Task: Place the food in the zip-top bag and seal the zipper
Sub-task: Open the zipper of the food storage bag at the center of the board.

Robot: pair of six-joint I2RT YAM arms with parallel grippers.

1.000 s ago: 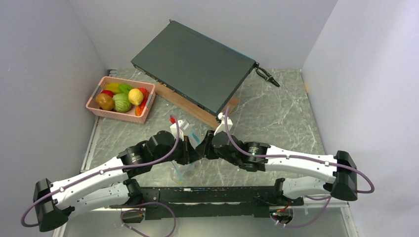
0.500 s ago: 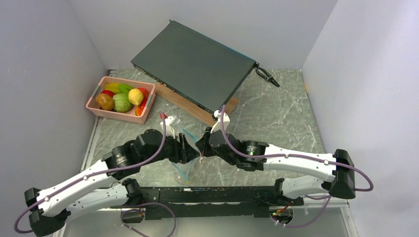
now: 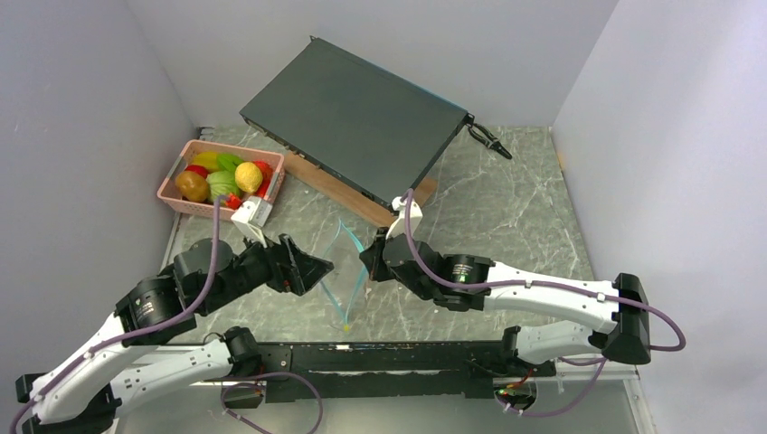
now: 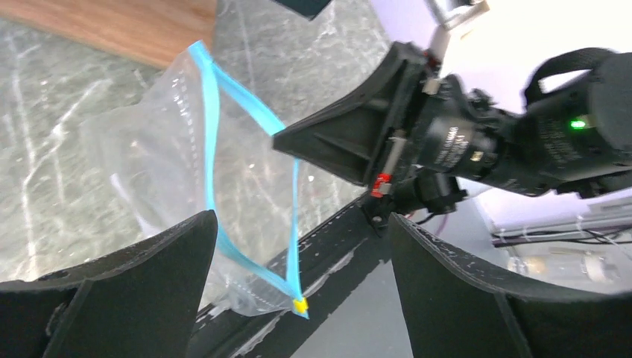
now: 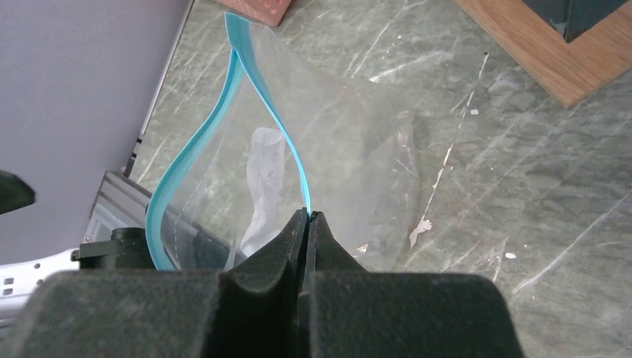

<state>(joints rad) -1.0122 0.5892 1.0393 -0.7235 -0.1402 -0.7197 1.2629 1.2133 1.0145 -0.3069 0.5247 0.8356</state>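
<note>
a: right gripper status?
b: jaws together, clamped on the zipper. it holds the zip-top bag with its mouth open, over the middle of the table's near edge.
a: left gripper?
b: jaws apart, empty, near the bag.
a: step?
b: loading, judged. next: fetch food from the pink basket in the far left corner.

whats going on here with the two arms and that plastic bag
The right gripper is shut on one side of the teal zipper strip of the clear bag, and the bag's mouth gapes open. The left gripper is open and apart from the bag, on the side toward the pink basket. The toy food lies in that basket and none shows in the bag, so filling and sealing are not yet done.
</note>
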